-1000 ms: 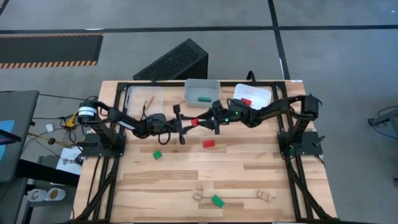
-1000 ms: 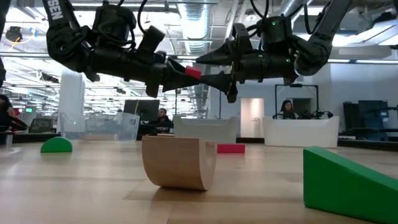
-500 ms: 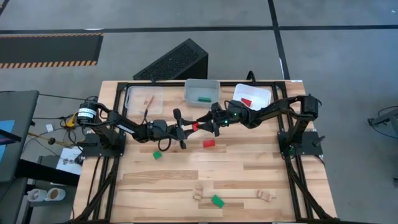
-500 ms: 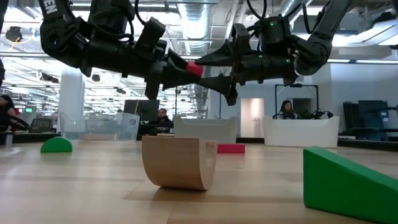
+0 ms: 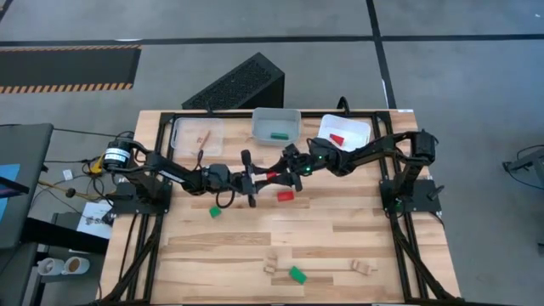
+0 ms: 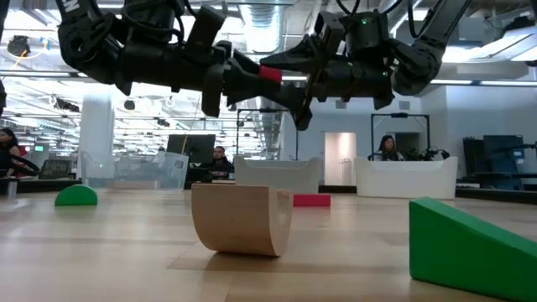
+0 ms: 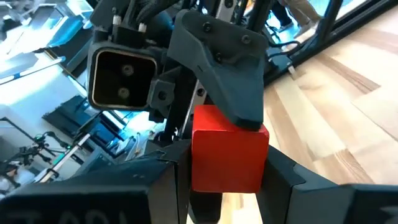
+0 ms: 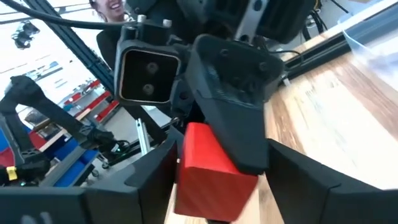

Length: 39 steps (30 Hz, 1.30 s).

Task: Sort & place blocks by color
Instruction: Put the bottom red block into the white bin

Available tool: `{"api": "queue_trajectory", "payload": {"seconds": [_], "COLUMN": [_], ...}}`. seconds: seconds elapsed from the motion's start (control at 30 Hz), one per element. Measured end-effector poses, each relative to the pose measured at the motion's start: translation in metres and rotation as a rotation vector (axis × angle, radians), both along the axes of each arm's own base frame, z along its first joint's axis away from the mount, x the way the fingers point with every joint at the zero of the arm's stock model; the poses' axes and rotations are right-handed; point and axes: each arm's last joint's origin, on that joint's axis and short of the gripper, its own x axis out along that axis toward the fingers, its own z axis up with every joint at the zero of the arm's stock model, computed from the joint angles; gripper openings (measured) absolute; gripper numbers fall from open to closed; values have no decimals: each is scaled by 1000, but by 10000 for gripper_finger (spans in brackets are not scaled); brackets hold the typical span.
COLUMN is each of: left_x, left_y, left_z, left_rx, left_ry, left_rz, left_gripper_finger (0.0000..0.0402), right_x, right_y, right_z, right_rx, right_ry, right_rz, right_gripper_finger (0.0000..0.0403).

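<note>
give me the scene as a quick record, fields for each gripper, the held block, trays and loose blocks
left gripper: above table centre, shut on red block
right gripper: open, fingers around the same red block
stage: handover in mid-air
trays: left tray holds a wood piece, middle tray a green block, right tray a red block
loose on table: red brick, green block, green block, wood pieces at the near edge

3 plastic trays [image 5: 276, 124], black slatted box [image 5: 235, 83], wooden table [image 5: 255, 246]
</note>
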Motion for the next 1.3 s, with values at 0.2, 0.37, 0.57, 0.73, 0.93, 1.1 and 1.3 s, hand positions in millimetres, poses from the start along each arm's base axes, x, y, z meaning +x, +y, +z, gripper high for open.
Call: {"api": "queue_trajectory", "payload": {"seconds": [0.2,0.37,0.57,0.73,0.93,1.1,1.3], "left_x": [0,0,-8,-25,-49,-64,-64], "left_y": [0,1,-4,-5,0,5,9], "left_z": [-2,-1,12,33,70,79,75], "left_rx": [-6,-67,-94,-145,-495,-624,-667], "left_ry": [16,3,1,34,-169,-176,-166], "left_rz": [11,35,121,215,270,304,324], "left_gripper_finger": [106,147,233,277,280,272,268], "right_x": [0,-2,-8,-17,-50,-85,-116], "right_y": [-1,-14,-34,-62,-101,-110,-98], "right_z": [0,1,1,1,0,16,31], "right_rx": [-11,1,-14,-2,-86,-239,-401], "right_ry": [0,-3,-11,16,284,523,803], "right_rz": [10,-1,-46,-137,-418,-695,-970], "right_gripper_finger": [160,129,123,123,131,127,138]}}
